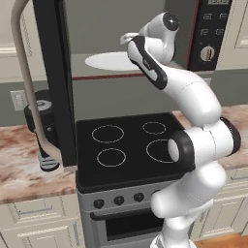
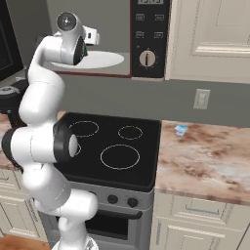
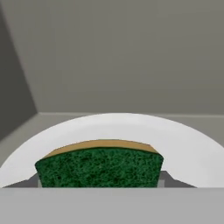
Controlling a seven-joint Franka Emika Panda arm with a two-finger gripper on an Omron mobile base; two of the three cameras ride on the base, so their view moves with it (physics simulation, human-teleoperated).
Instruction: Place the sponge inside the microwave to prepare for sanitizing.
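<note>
So the arm's reaching into the open microwave (image 1: 145, 48) at the top of the frame, and in the hand view the sponge (image 3: 99, 166) sits low center, green scrub side showing with a yellow strip above it, clamped between the tips of the hand (image 3: 99, 181) right over the white plate (image 3: 192, 153). I'd say we're at the placing step: sponge is inside the cavity but not let go yet. Next move looks like easing down a touch, opening the hand so it drops on the plate, then backing out without clipping the door (image 1: 55, 82) at left.
</note>
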